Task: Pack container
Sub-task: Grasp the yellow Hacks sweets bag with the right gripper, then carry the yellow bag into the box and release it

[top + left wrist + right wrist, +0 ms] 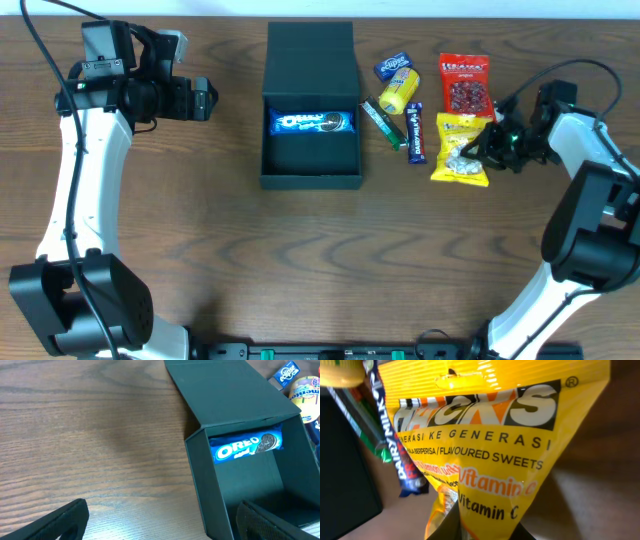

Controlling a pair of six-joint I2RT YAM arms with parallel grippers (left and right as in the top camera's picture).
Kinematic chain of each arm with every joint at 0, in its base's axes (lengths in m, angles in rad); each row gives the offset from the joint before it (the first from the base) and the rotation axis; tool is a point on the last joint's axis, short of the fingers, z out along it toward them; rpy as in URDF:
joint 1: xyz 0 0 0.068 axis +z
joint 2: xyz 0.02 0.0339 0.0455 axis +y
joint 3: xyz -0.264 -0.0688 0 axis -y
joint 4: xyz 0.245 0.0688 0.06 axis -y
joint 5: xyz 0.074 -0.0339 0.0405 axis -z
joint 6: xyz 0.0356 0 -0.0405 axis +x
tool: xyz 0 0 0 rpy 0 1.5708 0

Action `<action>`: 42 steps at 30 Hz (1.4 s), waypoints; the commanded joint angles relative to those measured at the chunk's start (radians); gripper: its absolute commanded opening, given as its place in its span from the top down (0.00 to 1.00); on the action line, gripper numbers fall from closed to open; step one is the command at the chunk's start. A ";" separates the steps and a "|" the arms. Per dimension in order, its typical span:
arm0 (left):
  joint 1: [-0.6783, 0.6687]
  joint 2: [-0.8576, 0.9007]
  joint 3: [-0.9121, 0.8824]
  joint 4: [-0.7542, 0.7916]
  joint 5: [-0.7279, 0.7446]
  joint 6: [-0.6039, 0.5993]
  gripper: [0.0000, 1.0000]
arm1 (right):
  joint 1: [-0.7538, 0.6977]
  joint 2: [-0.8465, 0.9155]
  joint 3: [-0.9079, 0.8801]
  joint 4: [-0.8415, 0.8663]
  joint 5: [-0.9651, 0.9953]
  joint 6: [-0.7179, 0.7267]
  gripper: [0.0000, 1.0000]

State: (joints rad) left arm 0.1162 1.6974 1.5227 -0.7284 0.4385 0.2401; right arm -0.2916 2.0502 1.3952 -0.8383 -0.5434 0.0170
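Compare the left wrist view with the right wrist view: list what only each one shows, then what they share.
Only the left wrist: the Oreo packet lying inside the container, the open lid, and a blue Eclipse packet. Only the right wrist: the yellow sweets bag close up, with a Dairy Milk bar and a green packet beside it. Both: the container, which the right wrist sees only as a dark wall at left, and the wooden table.

Dark container (pixel 311 181), blue Oreo pack (pixel 313 122), yellow bag (pixel 461 150)
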 commanded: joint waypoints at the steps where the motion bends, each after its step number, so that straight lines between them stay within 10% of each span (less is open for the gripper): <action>1: 0.001 -0.001 -0.005 0.000 0.007 -0.001 0.05 | -0.001 -0.015 0.042 -0.042 -0.011 -0.020 0.98; 17: 0.001 -0.001 -0.004 0.001 0.007 -0.001 0.05 | 0.220 -0.296 0.156 0.002 -0.122 0.118 0.98; 42: 0.001 -0.001 -0.005 -0.001 0.007 -0.001 0.04 | 0.702 -0.032 0.155 0.380 -0.111 0.612 0.97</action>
State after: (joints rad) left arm 0.1162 1.6974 1.5227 -0.7292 0.4385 0.2401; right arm 0.3798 2.0006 1.5433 -0.4732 -0.6209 0.5682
